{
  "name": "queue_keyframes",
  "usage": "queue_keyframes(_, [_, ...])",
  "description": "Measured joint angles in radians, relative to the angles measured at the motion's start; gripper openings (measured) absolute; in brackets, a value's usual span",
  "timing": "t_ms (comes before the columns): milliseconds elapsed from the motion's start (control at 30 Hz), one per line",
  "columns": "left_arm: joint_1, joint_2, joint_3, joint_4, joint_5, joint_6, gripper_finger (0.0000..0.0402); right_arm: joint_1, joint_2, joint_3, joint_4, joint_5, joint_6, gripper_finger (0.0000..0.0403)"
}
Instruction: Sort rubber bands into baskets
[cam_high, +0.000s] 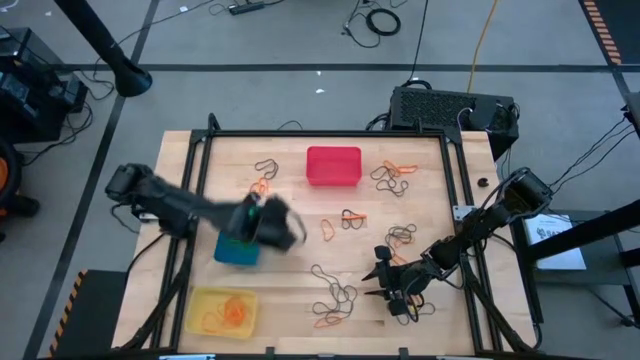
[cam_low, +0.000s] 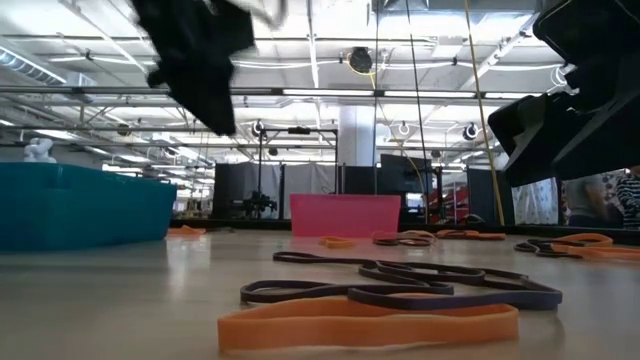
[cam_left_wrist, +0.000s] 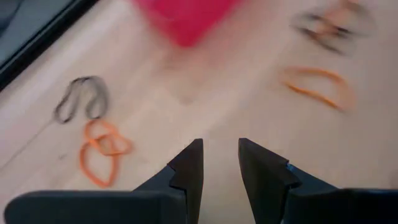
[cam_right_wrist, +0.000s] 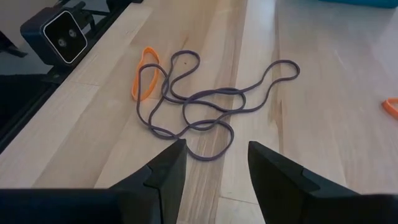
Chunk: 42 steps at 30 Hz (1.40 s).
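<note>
My left gripper (cam_high: 268, 222) hangs open and empty just right of the blue basket (cam_high: 237, 251), at nine o'clock on the pale wooden table (cam_high: 290, 290). My right gripper (cam_right_wrist: 211, 163), open, hovers at five o'clock over dark rubber bands (cam_right_wrist: 205, 102). The red basket (cam_high: 333, 165) sits at twelve, the yellow basket (cam_high: 222, 310) at seven. Grey floor with cables (cam_high: 380, 20) surrounds everything.

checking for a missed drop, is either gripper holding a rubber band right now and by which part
Nothing is held. The left gripper, just right of the blue basket, has open, empty fingers. The right gripper is open too, near the dark rubber bands on the table.
</note>
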Motion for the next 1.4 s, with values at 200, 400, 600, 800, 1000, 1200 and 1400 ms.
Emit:
queue_keyframes(200, [0.303,0.029,-0.047,0.015,0.080,0.029,0.0109,0.001,0.000,0.000,-0.016,0.000,0.010,0.0165])
queue_keyframes(400, [0.470,0.061,-0.074,0.036,0.175,0.080,0.0109,0.001,0.009,0.000,-0.090,0.000,0.072,0.0165])
queue_keyframes(600, [0.553,0.104,-0.124,0.037,0.215,0.084,0.0109,0.001,0.058,0.000,-0.084,0.000,0.105,0.0165])
queue_keyframes(800, [0.571,0.144,-0.135,0.046,0.191,0.105,0.0109,0.001,0.109,0.000,-0.081,0.001,0.143,0.0165])
queue_keyframes(1000, [0.593,0.175,-0.135,0.044,0.229,0.106,0.0109,0.002,0.113,0.000,-0.074,0.004,0.159,0.0165])
queue_keyframes(1200, [0.622,0.239,-0.133,0.044,0.253,0.110,0.0109,0.001,0.113,0.000,-0.071,0.001,0.160,0.0165])
queue_keyframes(1400, [0.626,0.267,-0.129,0.040,0.263,0.138,0.0108,0.001,0.114,0.000,-0.069,0.000,0.159,0.0165])
